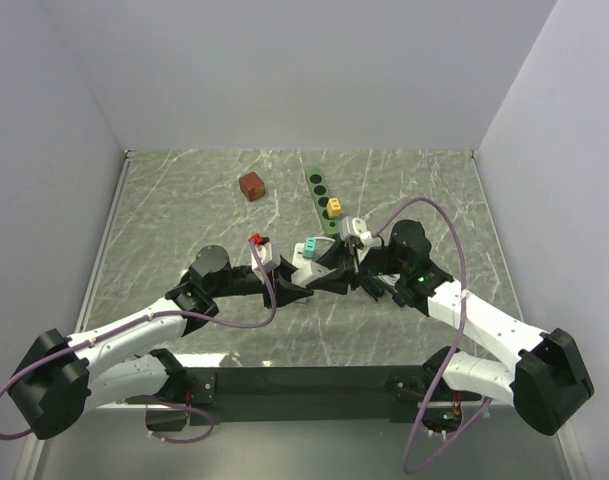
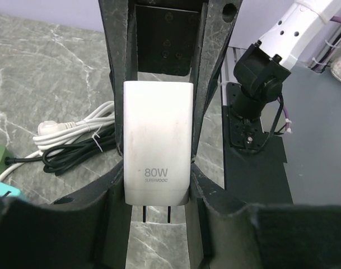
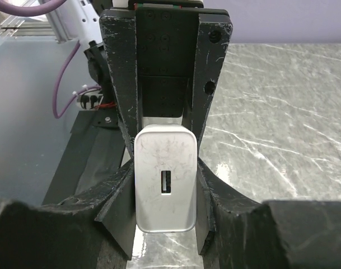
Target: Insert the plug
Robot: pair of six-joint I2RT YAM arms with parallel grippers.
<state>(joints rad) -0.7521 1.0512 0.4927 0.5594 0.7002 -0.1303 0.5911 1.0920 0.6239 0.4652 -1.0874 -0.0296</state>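
As the two arms meet nose to nose above the middle of the marbled table (image 1: 424, 190), the white plug (image 2: 158, 143) hangs between them, pinched from both ends and, as far as I can judge, off the surface. My left claw (image 1: 294, 278) is closed to the width of the plug's body, with its fingers flat on the long sides and the prongs pointing down toward the table. My right claw (image 1: 336, 272) is closed on the opposite end, where the USB port faces its camera, and no gap shows on either side.

The danger, as I read it, is that double grip. If either arm travels before the other lets go, the plug could twist between the fingers, slip crooked, or be wrenched free and dropped. A tilted plug would then meet any socket with its prongs skewed. Bundled white and black cables (image 2: 75, 137) lie on the table under the right claw, near enough to snag a finger on a low pass. A green strip (image 1: 320, 197) with dark round holes lies farther back; whether it is the socket I cannot tell.
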